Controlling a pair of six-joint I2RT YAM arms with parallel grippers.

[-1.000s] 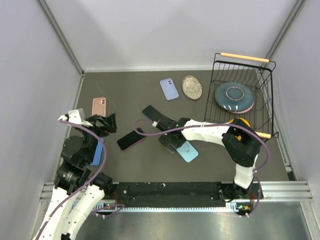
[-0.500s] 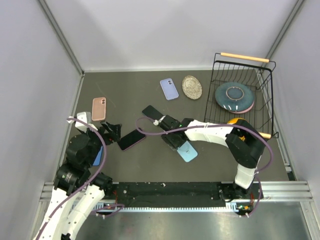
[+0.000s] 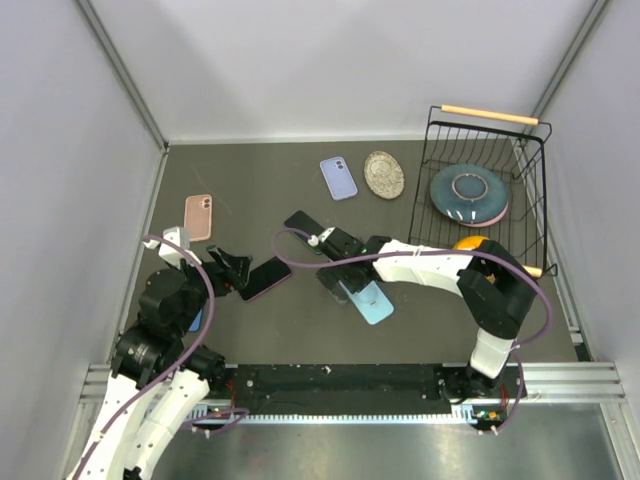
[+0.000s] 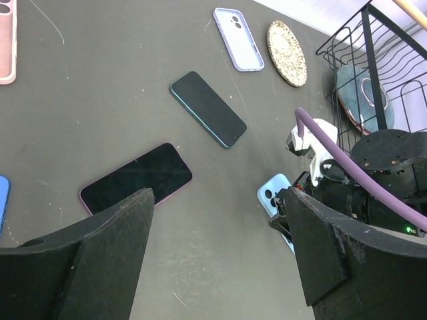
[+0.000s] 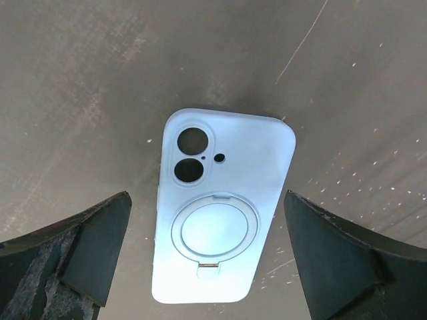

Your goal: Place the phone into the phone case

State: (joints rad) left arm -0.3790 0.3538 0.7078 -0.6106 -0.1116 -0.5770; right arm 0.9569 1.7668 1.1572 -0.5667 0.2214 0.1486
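Pink-rimmed phone (image 3: 265, 279) lay flat, uncased; from above you saw the left gripper (image 3: 236, 270) had slid in to its near end within the second, while the right gripper (image 3: 345, 283) had edged over the light-blue phone case (image 3: 377, 303). At the left wrist, jaws stood wide, empty, the phone ahead between them. At the right wrist, jaws straddled the case, wide, gripping nothing. Pick-up looked next.

Pink case (image 4: 6, 41) cut at edge, blue case (image 3: 379, 306) part-hidden by R gripper (image 3: 349, 289)
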